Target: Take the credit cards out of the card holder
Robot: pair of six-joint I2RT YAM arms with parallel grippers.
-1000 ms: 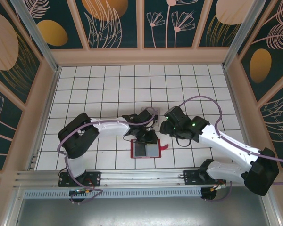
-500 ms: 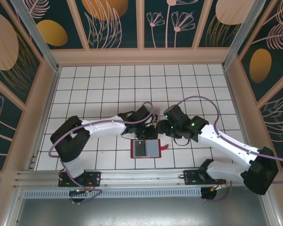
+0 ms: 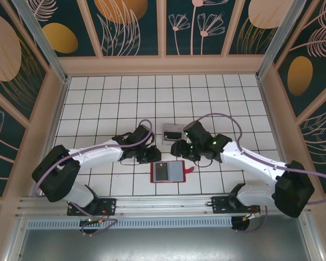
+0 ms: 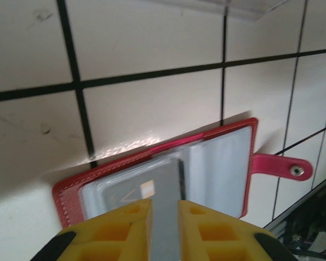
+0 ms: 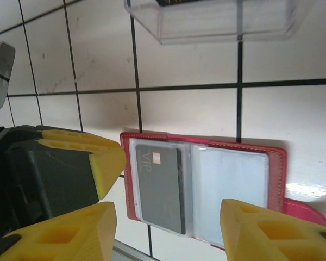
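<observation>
Red holder (image 3: 176, 172) lay open on counter (image 3: 114, 103), dark card (image 5: 160, 187) in its L pocket. R fingers (image 5: 271, 231) spread, aimed at it. L fingers (image 4: 119, 231) nearly together; couldn't tell if pinching anything. Best approach prob.: pin holder w/ one arm, slide card out flat, no lifting.

We see a stitched, leather-like card holder (image 5: 204, 190) with glossy clear sleeves (image 5: 233, 185), a matt grey card (image 5: 160, 187), a clear plastic tray (image 5: 206, 30) (shiny) and a smooth table (image 5: 185, 117).
</observation>
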